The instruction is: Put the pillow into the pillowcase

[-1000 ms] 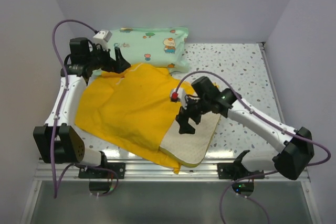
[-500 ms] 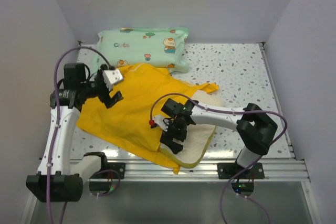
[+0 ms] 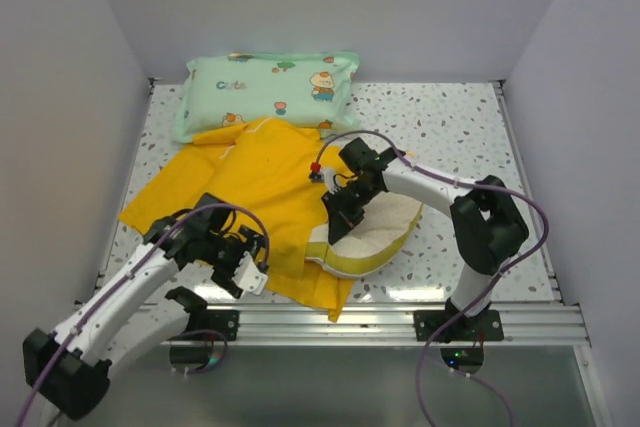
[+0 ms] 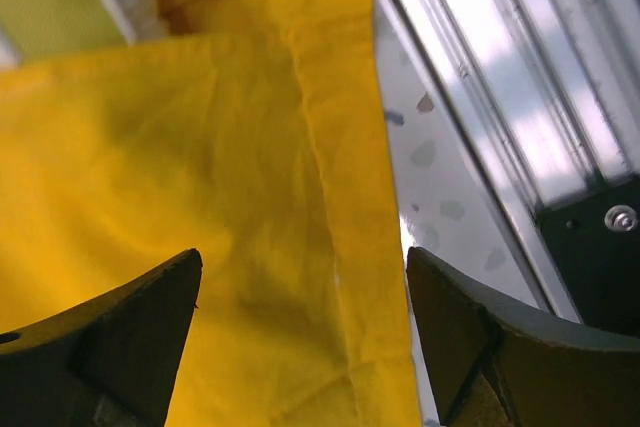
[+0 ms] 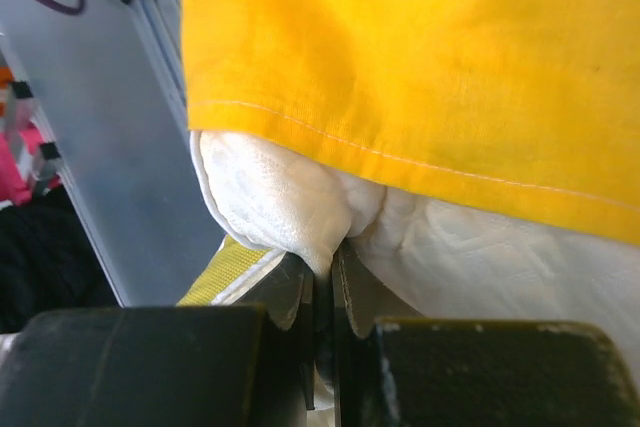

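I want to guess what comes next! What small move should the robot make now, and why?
Probably the left gripper should drop and pinch the pillowcase hem below it. Its jaws hang open over that near edge, while the right gripper is shut on the pillow right at the opening. Holding the case would likely let the pillow slide in.

The pillowcase [image 3: 250, 177] lies on the table [image 3: 470, 127] at the centre of the top view. The pillow [image 3: 395, 219] sticks out at its right side, partly under its edge. A second pillow [image 3: 270, 87] lies behind, upper left, touching the pillowcase.
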Robot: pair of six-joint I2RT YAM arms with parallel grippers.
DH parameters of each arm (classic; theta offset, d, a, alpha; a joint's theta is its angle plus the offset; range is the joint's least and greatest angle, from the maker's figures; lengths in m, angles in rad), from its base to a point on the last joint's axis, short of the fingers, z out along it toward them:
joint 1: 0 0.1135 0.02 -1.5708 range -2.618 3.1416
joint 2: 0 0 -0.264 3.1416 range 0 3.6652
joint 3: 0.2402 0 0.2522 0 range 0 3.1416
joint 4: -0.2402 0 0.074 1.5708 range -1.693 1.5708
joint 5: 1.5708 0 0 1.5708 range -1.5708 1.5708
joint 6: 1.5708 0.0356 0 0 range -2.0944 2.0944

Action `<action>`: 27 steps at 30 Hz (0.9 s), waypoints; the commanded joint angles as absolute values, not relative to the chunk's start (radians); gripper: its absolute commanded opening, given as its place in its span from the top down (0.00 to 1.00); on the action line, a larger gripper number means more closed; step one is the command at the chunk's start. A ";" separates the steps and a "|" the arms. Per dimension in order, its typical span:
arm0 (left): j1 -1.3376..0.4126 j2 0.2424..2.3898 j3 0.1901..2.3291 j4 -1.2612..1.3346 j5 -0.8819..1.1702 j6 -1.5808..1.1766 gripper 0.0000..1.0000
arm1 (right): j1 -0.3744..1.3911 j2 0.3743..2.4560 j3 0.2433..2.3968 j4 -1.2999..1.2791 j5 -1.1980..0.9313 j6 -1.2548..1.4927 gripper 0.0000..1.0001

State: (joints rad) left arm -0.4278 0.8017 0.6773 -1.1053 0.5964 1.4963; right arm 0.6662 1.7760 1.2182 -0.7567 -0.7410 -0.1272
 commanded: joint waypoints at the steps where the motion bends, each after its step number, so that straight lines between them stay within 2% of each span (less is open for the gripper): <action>1: -0.659 0.975 0.754 -0.856 0.549 1.282 0.14 | 0.630 1.741 1.313 -0.623 -0.842 -0.077 1.00; 3: -0.759 1.070 0.840 -0.772 0.568 1.123 0.16 | 0.623 1.761 1.318 -0.623 -0.842 -0.074 1.00; 5: -0.864 1.091 0.851 -0.758 0.566 1.092 0.18 | 0.617 1.782 1.313 -0.624 -0.845 -0.078 1.00; 11: -1.147 1.100 0.735 -0.549 0.439 0.997 0.21 | 0.612 1.812 1.304 -0.571 -0.874 -0.031 1.00; 14: -1.227 1.166 0.722 -0.462 0.373 0.930 0.20 | 0.612 1.809 1.313 -0.568 -0.877 -0.023 1.00; 19: -1.233 1.340 0.770 -0.420 0.319 0.884 0.20 | 0.611 1.804 1.310 -0.574 -0.888 -0.025 1.00; 25: -1.233 1.451 0.772 -0.425 0.261 0.914 0.27 | 0.612 1.795 1.278 -0.578 -0.881 -0.034 1.00; 27: -1.233 1.503 0.776 -0.431 0.244 0.933 0.40 | 0.611 1.798 1.273 -0.575 -0.879 -0.035 1.00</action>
